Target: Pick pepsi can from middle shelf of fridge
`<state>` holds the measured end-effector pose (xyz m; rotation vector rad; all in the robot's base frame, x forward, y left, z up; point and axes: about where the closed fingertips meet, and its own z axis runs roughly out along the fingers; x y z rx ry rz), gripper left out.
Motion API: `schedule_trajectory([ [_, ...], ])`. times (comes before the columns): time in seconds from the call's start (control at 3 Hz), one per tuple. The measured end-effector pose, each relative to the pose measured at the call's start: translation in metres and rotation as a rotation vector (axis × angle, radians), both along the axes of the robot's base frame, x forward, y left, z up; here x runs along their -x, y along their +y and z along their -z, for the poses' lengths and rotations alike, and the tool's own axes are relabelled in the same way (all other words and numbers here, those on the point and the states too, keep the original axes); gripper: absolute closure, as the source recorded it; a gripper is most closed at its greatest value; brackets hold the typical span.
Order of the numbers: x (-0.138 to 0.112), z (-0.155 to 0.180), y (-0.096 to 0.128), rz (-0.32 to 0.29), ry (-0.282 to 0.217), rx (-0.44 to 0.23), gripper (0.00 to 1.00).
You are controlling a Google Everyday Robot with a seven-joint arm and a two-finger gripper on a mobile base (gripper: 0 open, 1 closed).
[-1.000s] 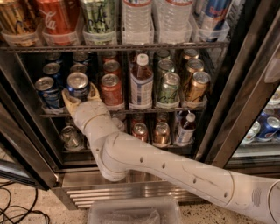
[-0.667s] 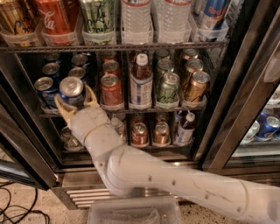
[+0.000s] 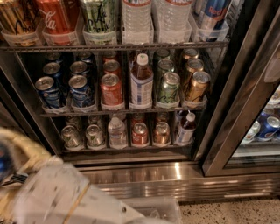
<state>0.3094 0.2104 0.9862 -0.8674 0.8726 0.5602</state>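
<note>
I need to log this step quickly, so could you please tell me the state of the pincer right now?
Pincer, low left, outside the fridge: closed, holding a blue can.

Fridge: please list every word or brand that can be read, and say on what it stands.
"Coca", white script, partly cut off: red can, top shelf.
"Red": blue-silver can, top shelf, right end.
Labels on the middle shelf and below it: too blurred to read.
Gripper, lower left corner, outside the shelves: no readable text.
</note>
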Motion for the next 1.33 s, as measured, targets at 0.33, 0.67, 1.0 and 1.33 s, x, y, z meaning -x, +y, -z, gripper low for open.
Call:
schedule_trajectory([
  [0.33, 0.032, -0.02, -0.004, -0.036, -0.071, 0.013, 1.0],
  [0.67, 0.032, -0.02, -0.004, -0.036, -0.071, 0.013, 1.0],
  [1.0, 0.017, 0.012, -0.005, -0.036, 0.001, 0.04, 1.0],
  [1.33, 0.006, 0.039, -0.006, -0.035, 0.056, 0.061, 1.0],
])
